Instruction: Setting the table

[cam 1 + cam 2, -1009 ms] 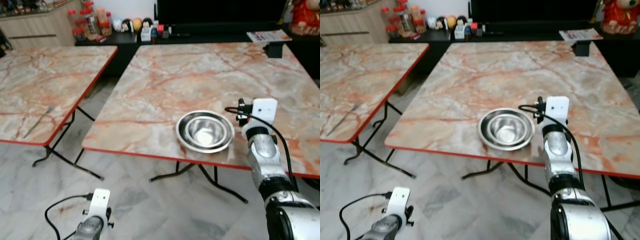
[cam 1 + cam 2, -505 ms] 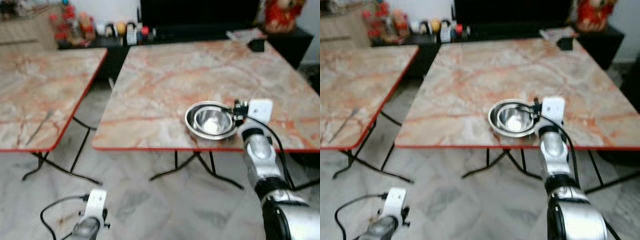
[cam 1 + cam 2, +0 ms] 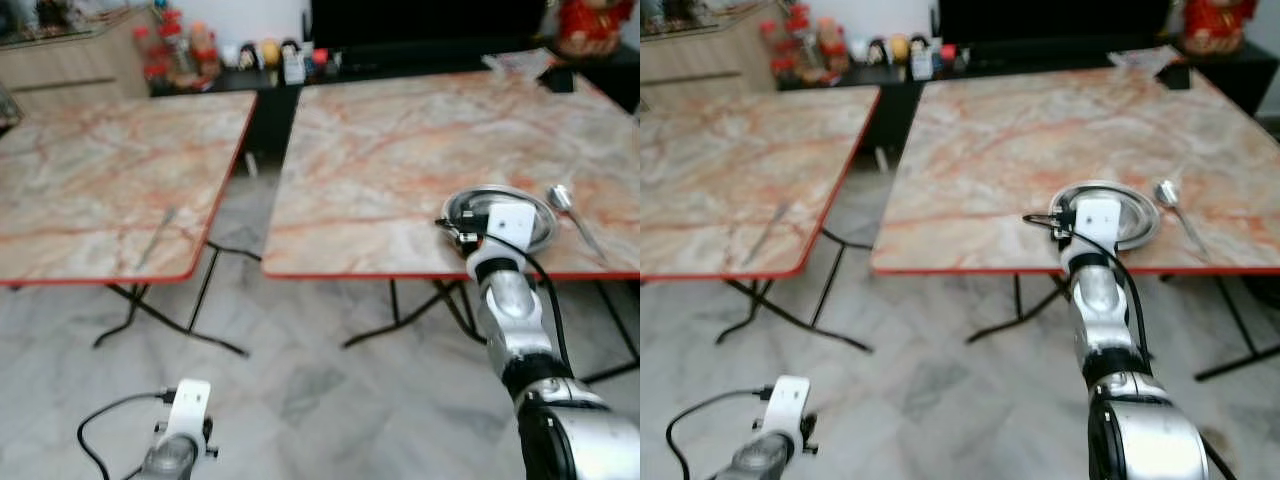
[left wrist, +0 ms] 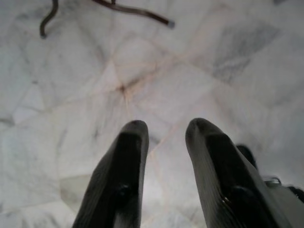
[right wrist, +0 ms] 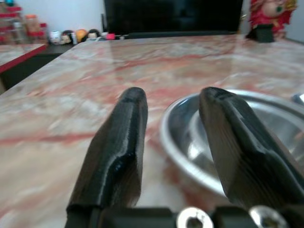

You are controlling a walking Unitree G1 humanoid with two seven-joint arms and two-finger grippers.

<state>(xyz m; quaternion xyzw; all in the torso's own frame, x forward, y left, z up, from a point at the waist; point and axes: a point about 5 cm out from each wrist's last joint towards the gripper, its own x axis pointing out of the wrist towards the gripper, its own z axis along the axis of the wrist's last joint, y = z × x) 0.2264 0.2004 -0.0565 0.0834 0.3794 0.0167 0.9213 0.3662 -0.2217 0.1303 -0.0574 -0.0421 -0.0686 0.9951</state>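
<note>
Now the whole scene is framed differently than a second ago: the camera on the head has been pulled back and turned, so more floor (image 3: 330, 390) is seen and the right table (image 3: 400, 150) lies farther away. This is a move of the robot, not of the things. The steel bowls (image 3: 530, 205), one nested inside the other, are found near the front edge of the right table, as before. A spoon (image 3: 572, 215) is now in view just beside them on the robot's right side; earlier it was hidden behind the right arm.

The right gripper (image 5: 173, 137) is held low over the table edge, and its two black fingers (image 5: 121, 142) are spread, with the rim of the bowls beyond and below them, not pinched. In the right wrist view one finger is seen outside the rim and the other in front of the bowl.

The left gripper (image 4: 164, 142) hangs idle over the marble floor, its fingers apart and holding nothing. A thin utensil (image 3: 152, 240), too blurred to be named, lies on the left table (image 3: 100, 180).

It is judged that the bowls are set down already, and the utensil on the other table may be fetched next.
</note>
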